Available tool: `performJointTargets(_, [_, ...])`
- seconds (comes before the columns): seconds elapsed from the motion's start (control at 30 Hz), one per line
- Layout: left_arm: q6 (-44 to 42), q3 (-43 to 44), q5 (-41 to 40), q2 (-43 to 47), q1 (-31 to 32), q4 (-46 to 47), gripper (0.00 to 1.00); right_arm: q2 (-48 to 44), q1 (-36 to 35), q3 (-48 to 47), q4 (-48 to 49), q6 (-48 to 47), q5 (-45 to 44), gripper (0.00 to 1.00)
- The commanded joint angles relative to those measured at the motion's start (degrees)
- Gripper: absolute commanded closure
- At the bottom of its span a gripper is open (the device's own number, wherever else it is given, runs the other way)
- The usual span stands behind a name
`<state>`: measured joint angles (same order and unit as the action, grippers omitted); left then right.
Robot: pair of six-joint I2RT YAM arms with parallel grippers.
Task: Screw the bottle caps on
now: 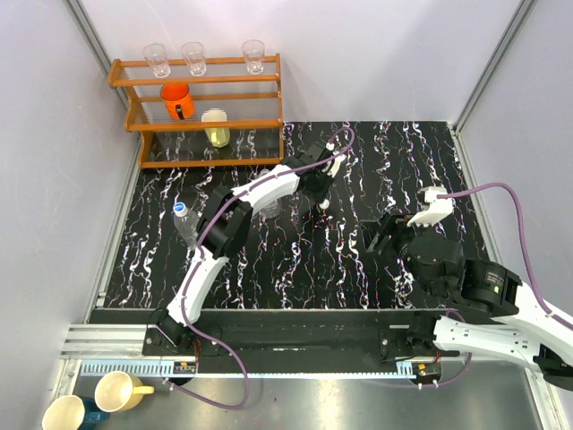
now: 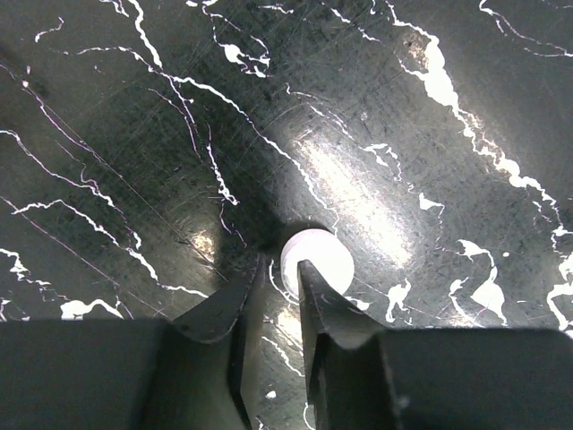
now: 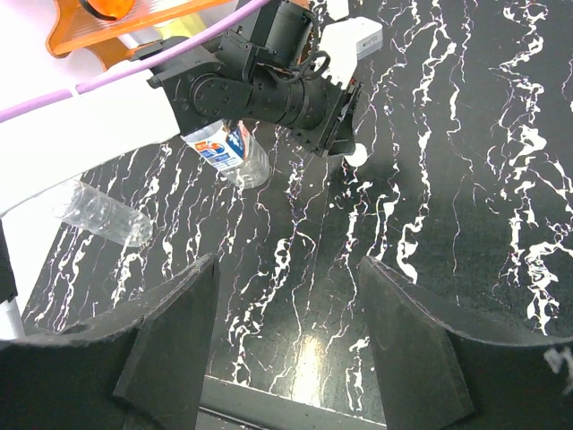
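A white bottle cap (image 2: 324, 258) lies flat on the black marbled table, just past my left gripper's (image 2: 281, 262) tips; the right fingertip overlaps its edge. The jaws stand a narrow gap apart with nothing between them. From above, the left gripper (image 1: 320, 194) hovers over the cap (image 1: 323, 205) at mid-table. A clear labelled bottle (image 3: 228, 150) stands partly under the left arm. A second clear bottle (image 1: 184, 224) stands at the left with a blue-topped cap (image 1: 180, 208) on top. My right gripper (image 3: 288, 262) is wide open and empty above bare table, right of centre (image 1: 376, 240).
An orange wooden rack (image 1: 204, 125) at the back left holds three clear glasses, an orange cup (image 1: 176, 100) and a yellow cup (image 1: 215, 127). Two mugs (image 1: 121, 391) sit off the table at the near left. Grey walls close in the sides and back.
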<state>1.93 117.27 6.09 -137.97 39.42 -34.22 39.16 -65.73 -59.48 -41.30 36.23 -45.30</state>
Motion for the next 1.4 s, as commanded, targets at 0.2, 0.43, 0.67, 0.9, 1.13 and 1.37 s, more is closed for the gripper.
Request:
performJointTargets(0.2, [0.61,-1.69,2.08,1.47,0.13,2.05,1.00,0.39,-0.10,-2.22,2.45,-1.16,1.18,0.36])
performJointTargets(0.43, [1.49,-7.67,10.33,7.79,0.75,1.96,1.00,-4.43,-0.10,2.52,8.93,-0.53,2.67,0.12])
performJointTargets(0.67, [4.39,-13.12,29.75,20.69,1.36,-1.29,1.00,-9.63,-0.10,4.73,15.63,-13.62,9.59,0.00])
performJointTargets(0.9, [13.07,-8.92,49.00,34.85,0.40,-1.56,1.00,-1.02,-0.18,2.00,19.32,-35.92,18.22,0.00])
performJointTargets(1.13, [40.03,-18.97,65.69,43.31,-7.33,24.06,1.00,-2.94,-0.18,5.95,33.81,-56.07,21.92,0.00])
performJointTargets(1.37, [85.43,-32.35,70.90,42.97,-9.89,80.07,1.00,-2.42,-0.36,9.91,49.11,-72.24,26.74,0.11])
